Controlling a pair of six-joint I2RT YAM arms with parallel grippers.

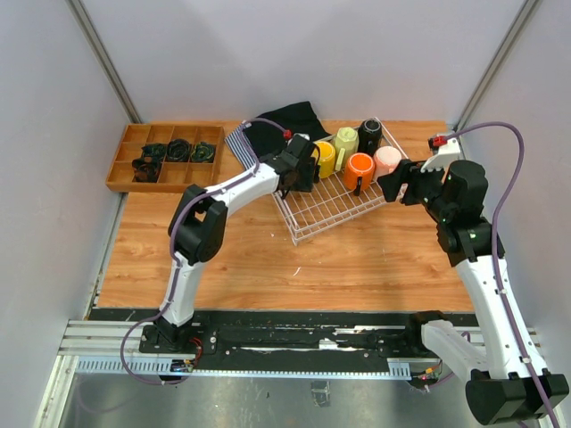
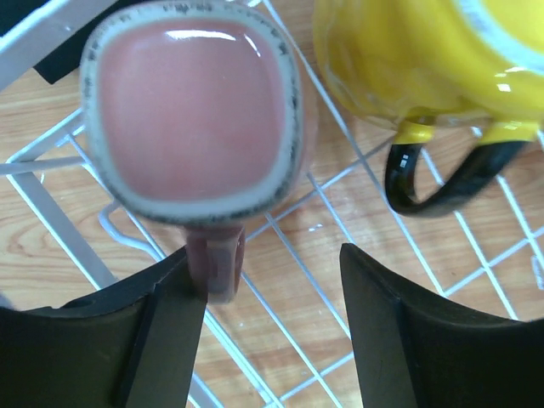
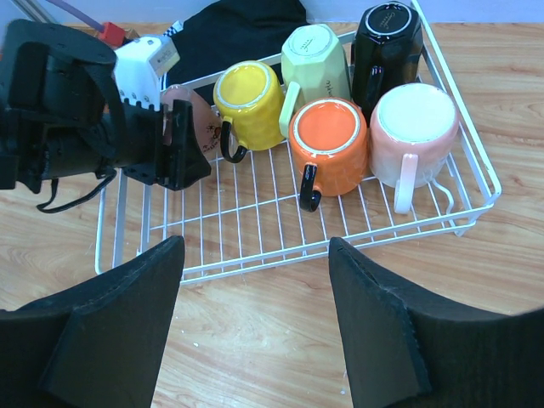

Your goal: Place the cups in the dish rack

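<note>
left wrist view: on the table [image 1: 357, 267], the dish rack [image 1: 332, 207] carries all six cups [image 3: 327, 140]. left gripper [image 2: 268, 268] spread apart, holding nothing; dusty pink mug [image 2: 191, 110] at 11 o'clock, handle against one finger, so back straight out toward 6. yellow mug [image 2: 408, 59] crowds 1 o'clock. right gripper [image 3: 255, 255] apart, empty.

2 arms reaching forward, jaws parted on both.
Left arm [image 1: 223, 192] stretches far out and angles toward the right, elbow low. The left gripper [image 1: 302, 166] tilts downward with its fingers [image 2: 161, 340] spread wide. Right arm [image 1: 473, 259] rises from its base with the wrist bent toward the left. The right gripper [image 1: 393, 185] is also spread wide, and both of its fingers [image 3: 374, 331] show in its wrist view.
</note>
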